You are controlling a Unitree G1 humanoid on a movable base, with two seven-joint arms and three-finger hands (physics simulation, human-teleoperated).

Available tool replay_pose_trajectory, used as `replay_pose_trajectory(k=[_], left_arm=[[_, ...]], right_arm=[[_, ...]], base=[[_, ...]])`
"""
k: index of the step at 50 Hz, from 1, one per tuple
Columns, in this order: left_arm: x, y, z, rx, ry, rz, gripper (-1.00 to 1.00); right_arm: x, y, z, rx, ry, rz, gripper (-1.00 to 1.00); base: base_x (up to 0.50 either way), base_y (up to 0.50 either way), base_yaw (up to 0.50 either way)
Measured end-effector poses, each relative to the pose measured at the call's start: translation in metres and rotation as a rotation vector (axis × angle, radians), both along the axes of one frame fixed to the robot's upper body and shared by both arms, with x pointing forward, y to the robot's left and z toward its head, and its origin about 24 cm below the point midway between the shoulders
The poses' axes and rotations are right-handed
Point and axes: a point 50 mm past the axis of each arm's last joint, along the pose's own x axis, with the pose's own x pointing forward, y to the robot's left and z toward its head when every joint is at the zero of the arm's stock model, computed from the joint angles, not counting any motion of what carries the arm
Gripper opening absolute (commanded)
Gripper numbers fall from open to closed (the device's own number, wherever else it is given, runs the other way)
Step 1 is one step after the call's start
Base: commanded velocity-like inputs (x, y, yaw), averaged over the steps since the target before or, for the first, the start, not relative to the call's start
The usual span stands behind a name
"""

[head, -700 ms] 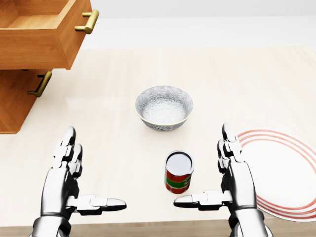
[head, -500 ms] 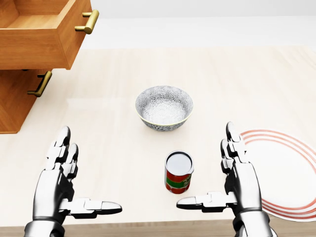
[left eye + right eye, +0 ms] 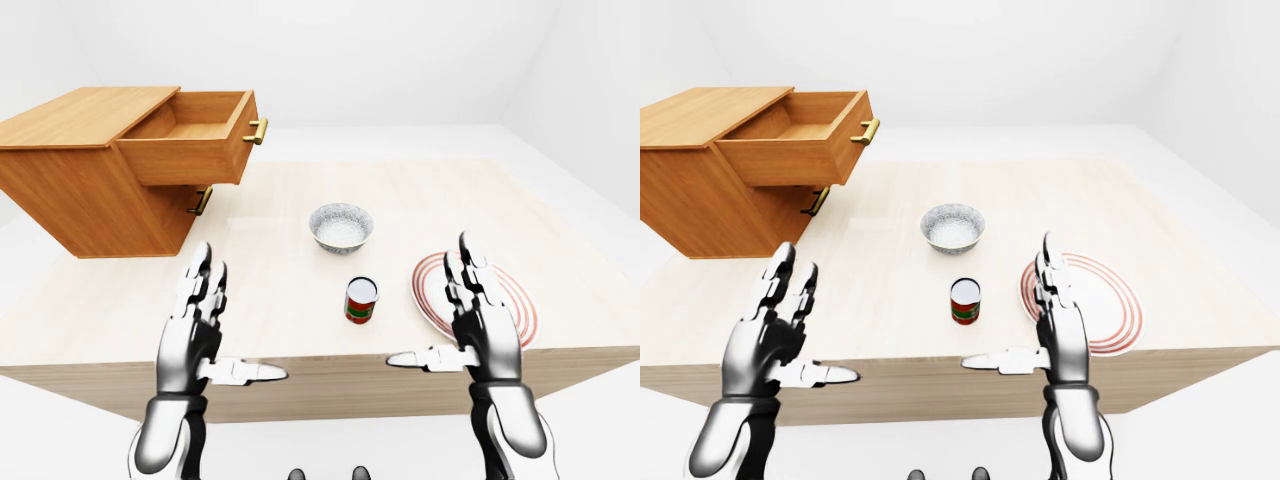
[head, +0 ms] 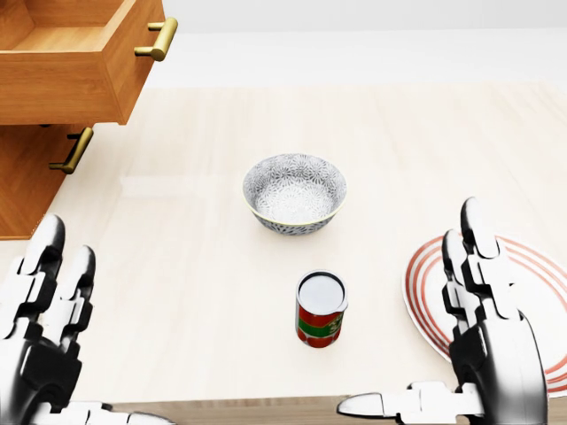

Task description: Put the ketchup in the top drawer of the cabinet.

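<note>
The ketchup (image 4: 320, 309), a red can with a white top, stands upright on the pale wooden table (image 4: 186, 257), near its lower edge in the head view. The wooden cabinet (image 3: 80, 190) sits at the table's left, its top drawer (image 3: 190, 140) pulled out and empty inside. My left hand (image 3: 238, 318) is open, low on the left and well apart from the can. My right hand (image 3: 432, 305) is open too, to the right of the can and partly over a plate. Neither hand touches the can.
A patterned grey bowl (image 4: 294, 193) stands just above the can in the head view. A white plate with red rings (image 3: 1110, 305) lies at the right. The lower drawer with a brass handle (image 4: 73, 150) is shut.
Both hands have drawn apart and dropped toward the bottom of the head view, the left going left, the right going right over the plate. The can, bowl and cabinet have not moved.
</note>
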Motion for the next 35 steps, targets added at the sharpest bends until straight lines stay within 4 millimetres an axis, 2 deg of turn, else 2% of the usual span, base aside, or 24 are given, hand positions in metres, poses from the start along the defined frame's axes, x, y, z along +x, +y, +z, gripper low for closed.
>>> replay_pose_trajectory(k=[15,25,35], left_arm=[[-0.036,0.02,0.04,-0.011,-0.181,0.02,1.0],[-0.058,0.032,0.062,0.0,-0.303,0.054,1.0],[-0.067,0.036,0.071,0.018,-0.358,0.072,1.0]], right_arm=[[-0.035,0.004,0.03,-0.067,-0.09,-0.017,1.0],[-0.046,0.006,0.038,-0.079,-0.107,-0.009,1.0],[-0.05,0.007,0.04,-0.085,-0.108,0.004,1.0]], base=[[0.05,0.0,0.0],[0.48,0.0,0.0],[0.5,0.0,0.0]])
